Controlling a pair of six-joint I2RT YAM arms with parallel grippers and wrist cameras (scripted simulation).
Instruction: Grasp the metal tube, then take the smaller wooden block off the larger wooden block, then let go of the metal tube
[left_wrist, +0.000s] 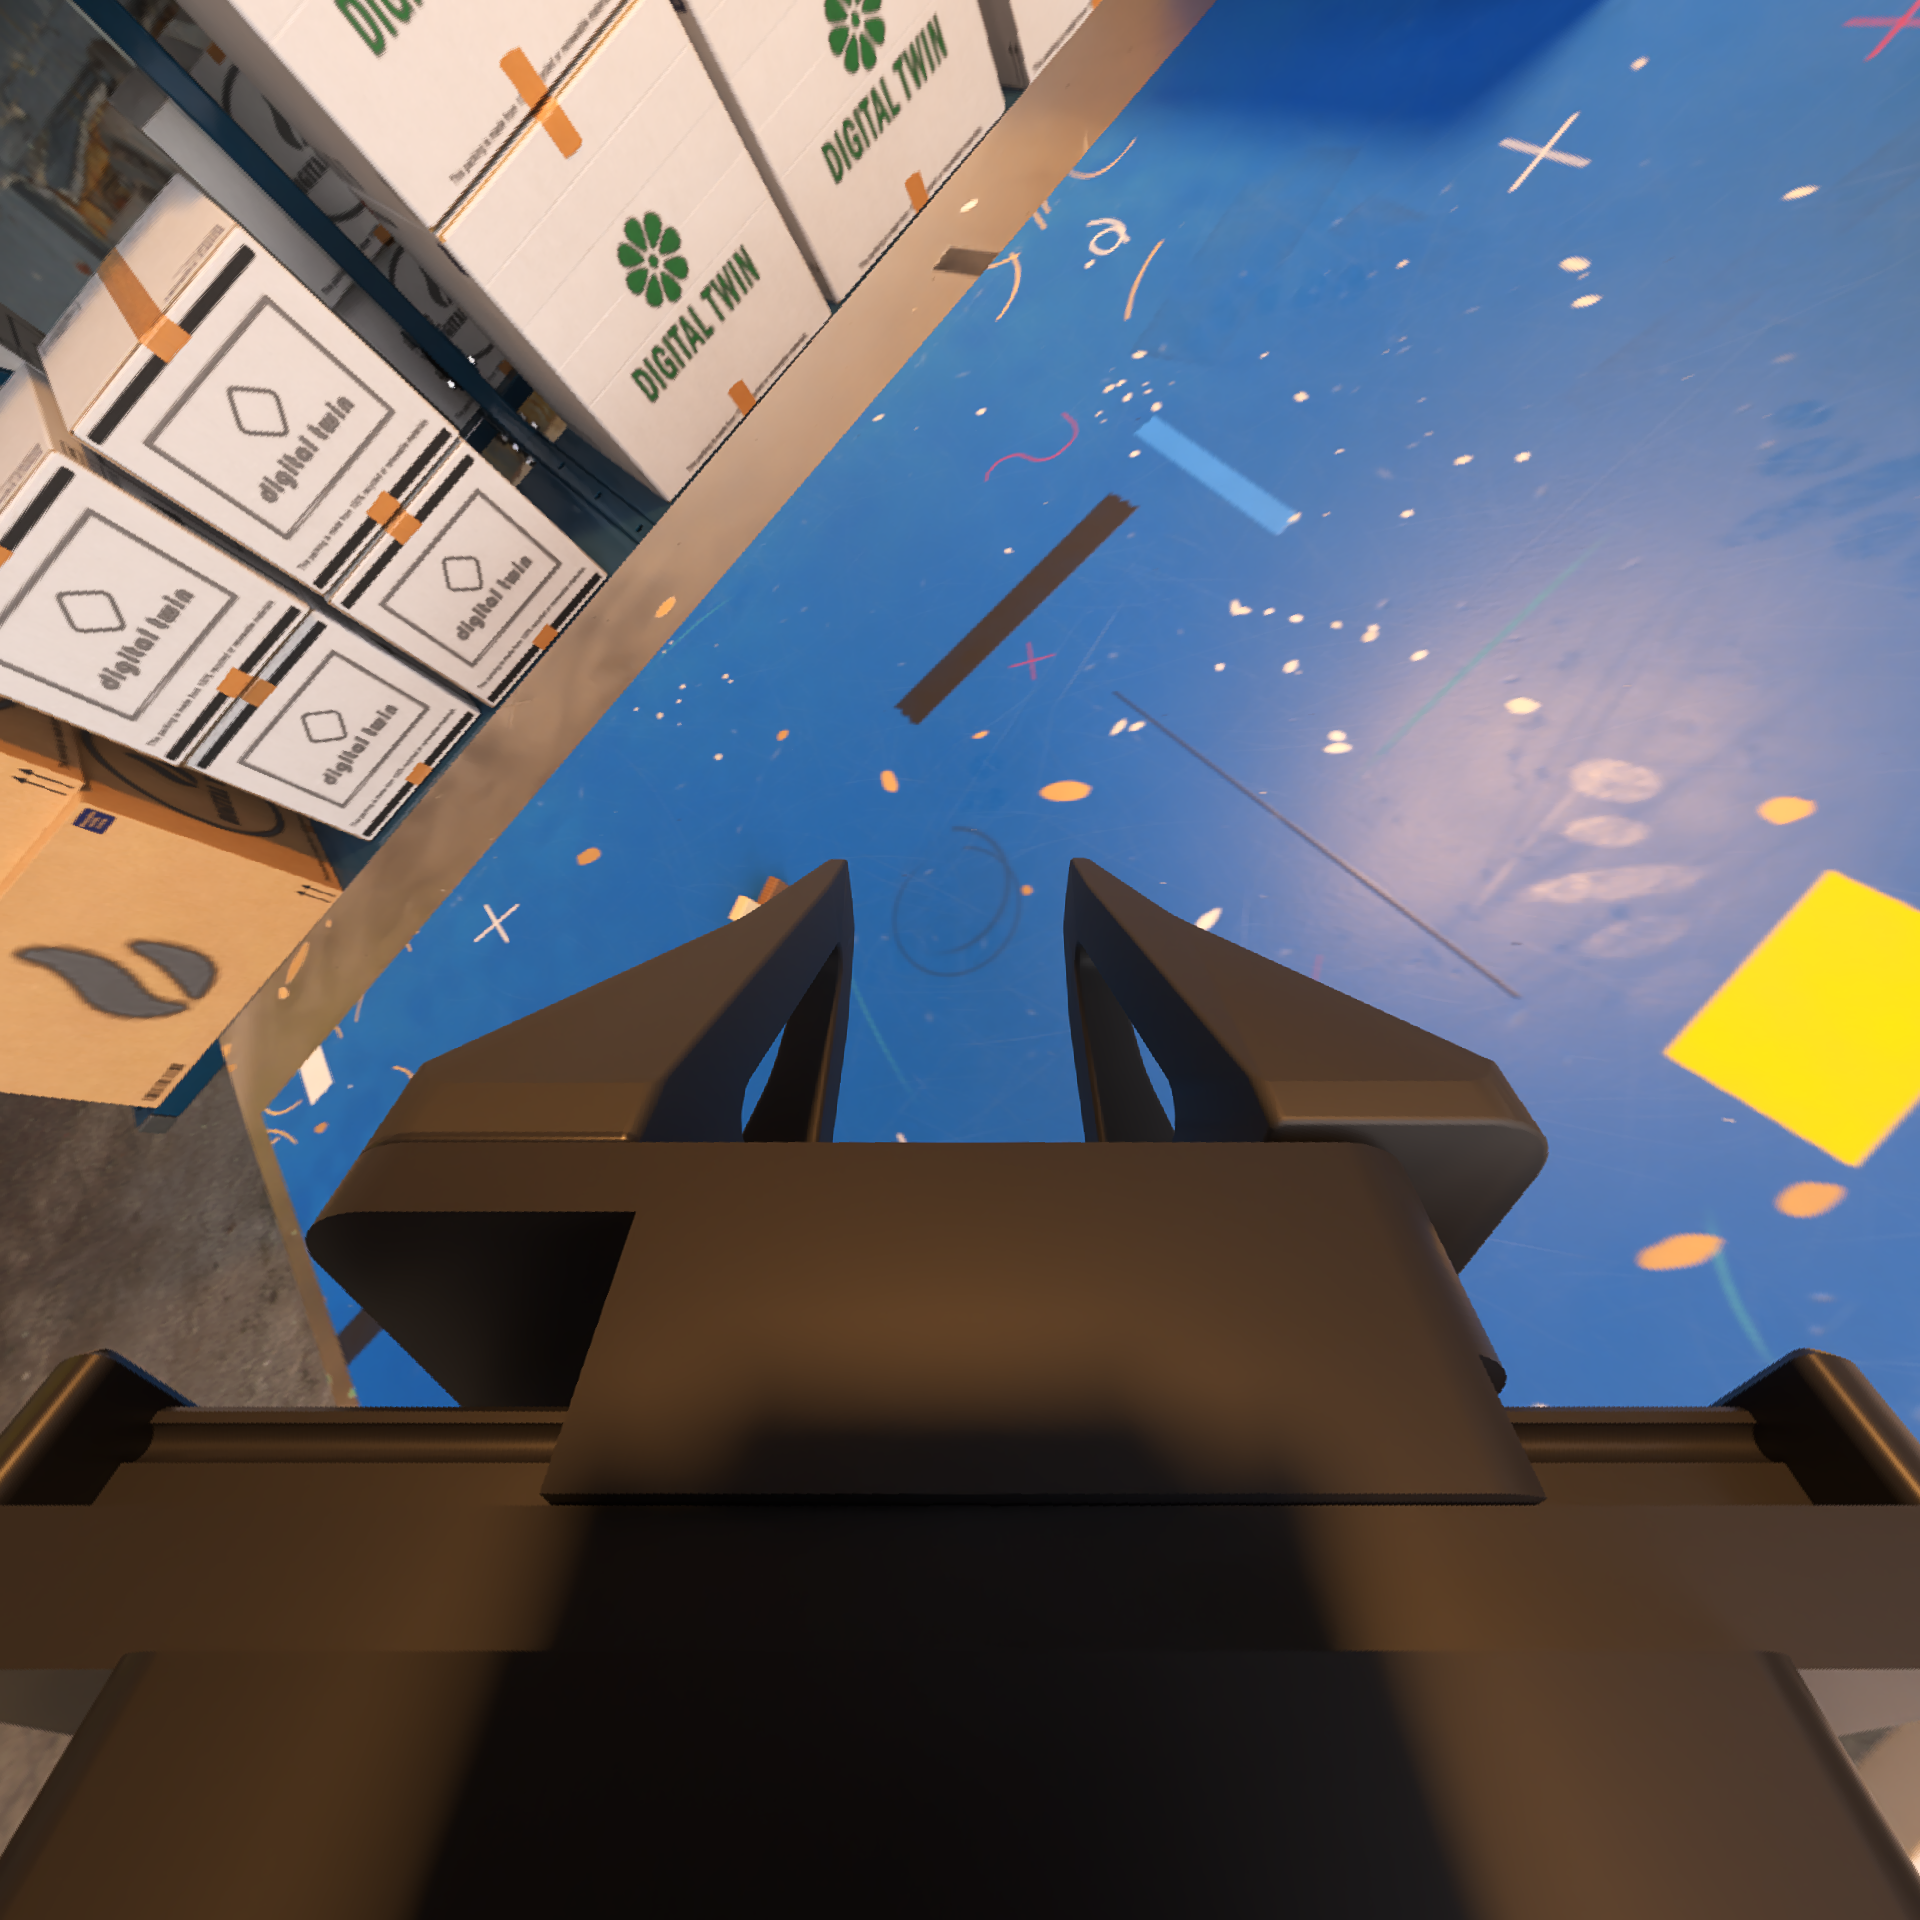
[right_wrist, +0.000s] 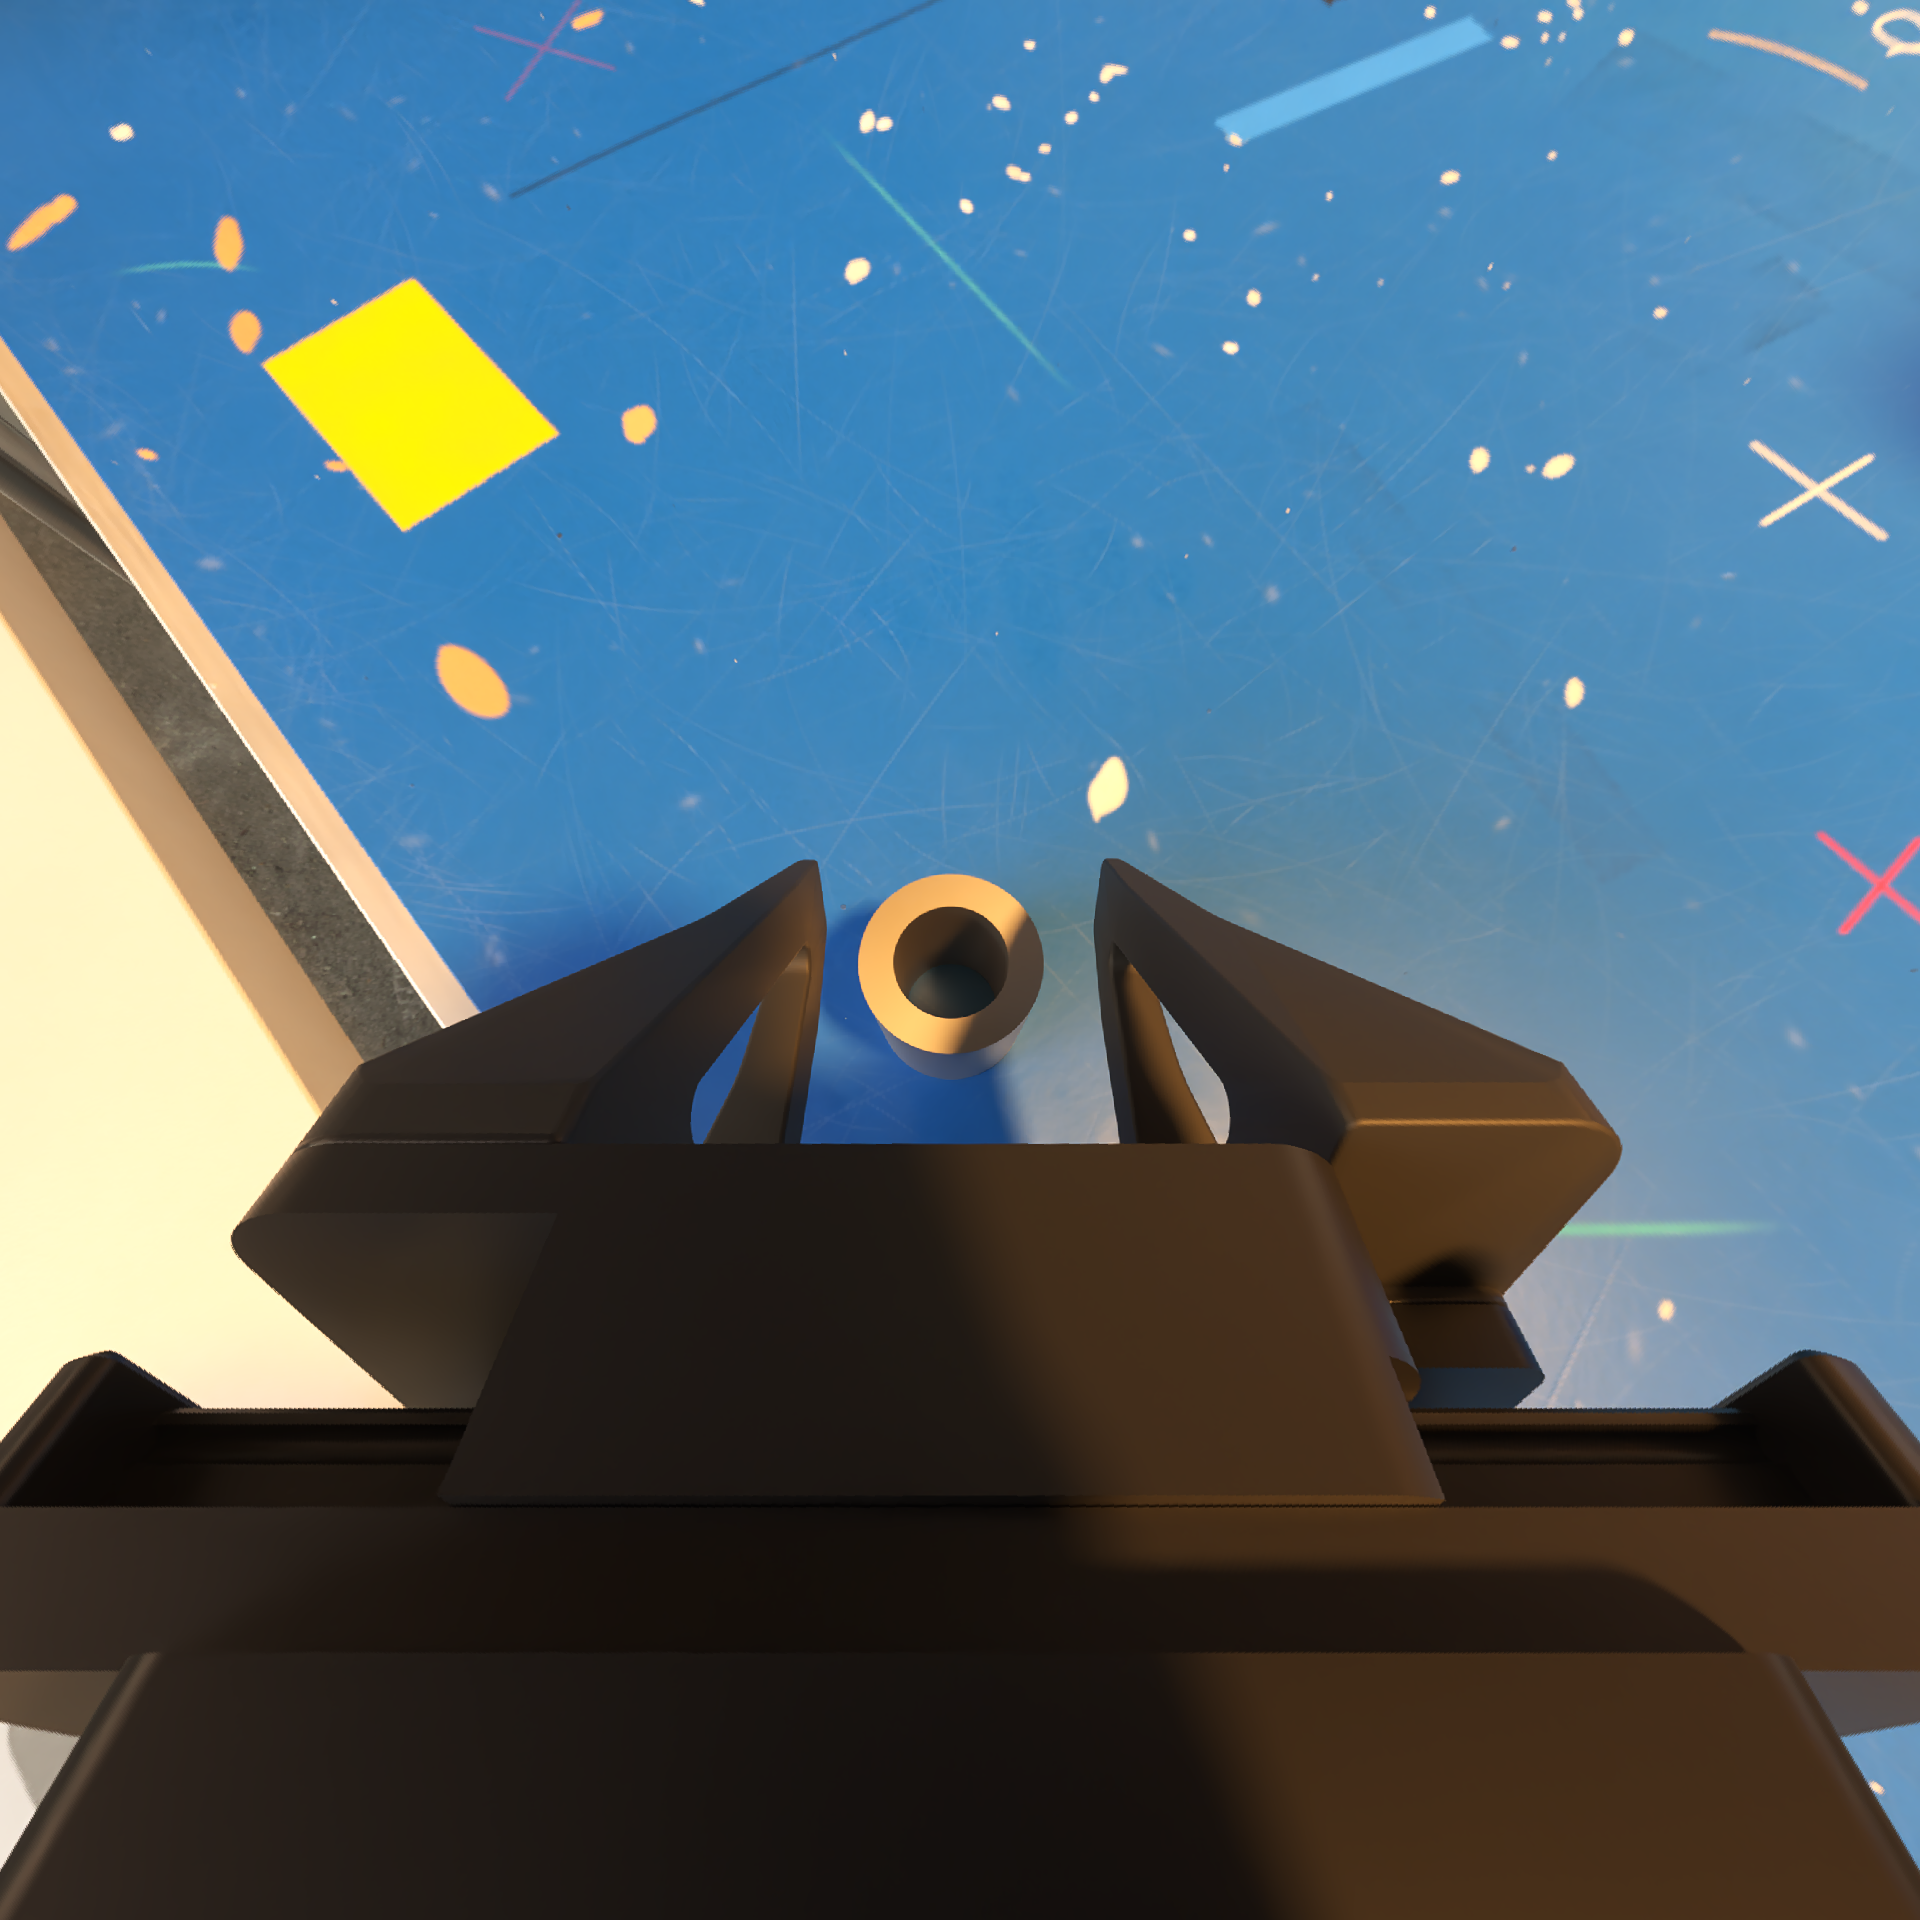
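Note:
In the right wrist view, the metal tube (right_wrist: 950, 971) stands upright on the blue table, a short thick-walled ring seen from above through its bore. My right gripper (right_wrist: 958, 883) is open, with one finger on each side of the tube and a clear gap to both. In the left wrist view, my left gripper (left_wrist: 958, 883) is open and empty above the blue table. The wooden blocks are in view there, small and partly hidden behind the tip of the left finger.
The blue table (left_wrist: 1351, 623) is scratched and spotted with paint. A yellow square patch (left_wrist: 1813, 1013) lies flat on it and also shows in the right wrist view (right_wrist: 410, 403). White cartons (left_wrist: 623, 260) on shelves stand beyond the table edge (left_wrist: 727, 499). Another table edge (right_wrist: 239, 717) runs at the left.

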